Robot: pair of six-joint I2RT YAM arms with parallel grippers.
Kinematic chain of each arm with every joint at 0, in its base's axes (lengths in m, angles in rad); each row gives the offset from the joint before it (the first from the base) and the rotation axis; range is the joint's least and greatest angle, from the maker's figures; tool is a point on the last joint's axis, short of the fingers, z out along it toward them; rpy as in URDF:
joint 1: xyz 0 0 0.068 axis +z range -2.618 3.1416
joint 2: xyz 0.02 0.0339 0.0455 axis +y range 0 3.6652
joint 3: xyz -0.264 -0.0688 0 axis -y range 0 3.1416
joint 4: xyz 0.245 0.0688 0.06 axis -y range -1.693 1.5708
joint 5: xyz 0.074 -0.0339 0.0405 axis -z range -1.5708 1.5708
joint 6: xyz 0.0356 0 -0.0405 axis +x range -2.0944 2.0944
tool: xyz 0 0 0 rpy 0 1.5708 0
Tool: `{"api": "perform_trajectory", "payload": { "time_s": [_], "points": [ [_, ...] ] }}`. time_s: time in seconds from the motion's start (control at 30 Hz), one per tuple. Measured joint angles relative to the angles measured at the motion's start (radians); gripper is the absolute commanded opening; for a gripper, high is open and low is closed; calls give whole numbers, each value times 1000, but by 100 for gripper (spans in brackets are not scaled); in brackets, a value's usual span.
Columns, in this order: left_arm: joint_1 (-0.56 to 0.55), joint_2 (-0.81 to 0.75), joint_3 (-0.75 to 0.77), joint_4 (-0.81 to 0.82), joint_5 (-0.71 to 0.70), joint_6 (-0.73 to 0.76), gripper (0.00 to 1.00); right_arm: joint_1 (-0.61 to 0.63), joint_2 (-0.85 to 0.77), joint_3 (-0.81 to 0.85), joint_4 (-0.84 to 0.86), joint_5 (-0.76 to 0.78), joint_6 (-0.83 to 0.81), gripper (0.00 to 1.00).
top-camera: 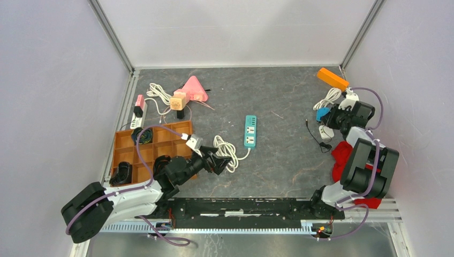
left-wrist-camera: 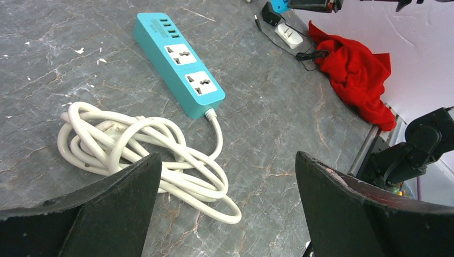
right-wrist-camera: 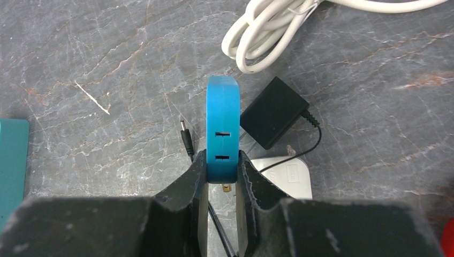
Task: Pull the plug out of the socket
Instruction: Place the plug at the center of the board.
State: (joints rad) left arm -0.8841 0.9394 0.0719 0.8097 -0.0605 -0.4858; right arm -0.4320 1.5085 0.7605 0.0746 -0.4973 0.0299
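A dark grey surface (top-camera: 278,160) with pale, marble-like veins is filling the base of the enclosure, and its finish is showing fine white scratches and specks in the wrist views. Plain, pale lilac-white walls are closing it in: a back wall (top-camera: 235,27), a left wall (top-camera: 48,80) and a right wall (top-camera: 417,64). Slanting aluminium posts (top-camera: 112,35) are marking the two back corners. A ribbed metal rail (top-camera: 230,227) is running along the near edge. Soft, even light is spreading over everything, leaving only faint shadows.

The left arm (top-camera: 134,197) and right arm (top-camera: 369,167) are black-and-white with purple cables (top-camera: 138,147).
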Motion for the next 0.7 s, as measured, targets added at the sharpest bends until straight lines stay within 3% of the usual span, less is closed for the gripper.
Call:
{"api": "perform_trajectory", "payload": {
  "time_s": [0.5,0.7],
  "points": [
    [21,0,110,-159,-17,0,100,53,127,45,-48,-23,-25,7],
    [21,-25,145,-224,-15,-9,100,62,121,56,-50,76,-49,26]
  ]
}}
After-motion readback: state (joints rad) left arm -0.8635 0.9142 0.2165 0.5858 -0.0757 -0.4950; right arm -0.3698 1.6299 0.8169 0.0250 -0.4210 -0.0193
